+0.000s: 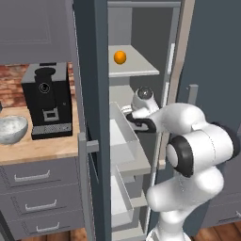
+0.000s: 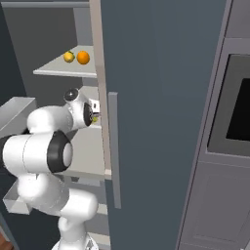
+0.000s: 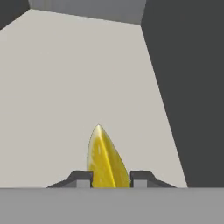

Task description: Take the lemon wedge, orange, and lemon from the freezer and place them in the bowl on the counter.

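inside the freezer point(image 1: 94, 70), the arm reaches onto a light grey middle shelf, and the hand view shows the gripper point(image 3: 111, 179) closed on the lemon wedge point(image 3: 105, 159): the two dark finger tips point(image 3: 81, 178) sit tight against either side of the yellow slice, which stands up on edge between them with its pointed end away from the camera, over the pale shelf floor and near the dark side wall; in the right base view a speck of yellow shows at the hand beside the edge of the door, too small to make out more; one shelf higher the orange point(image 1: 120, 57) sits with the lemon point(image 2: 69, 56) just beside it, the two nearly touching, well above the hand; left of the freezer, the counter point(image 1: 42, 147) carries the bowl point(image 1: 12, 128) near its left end, with a black coffee machine point(image 1: 47, 101) standing next to it, and grey drawers point(image 1: 33, 176) sit beneath
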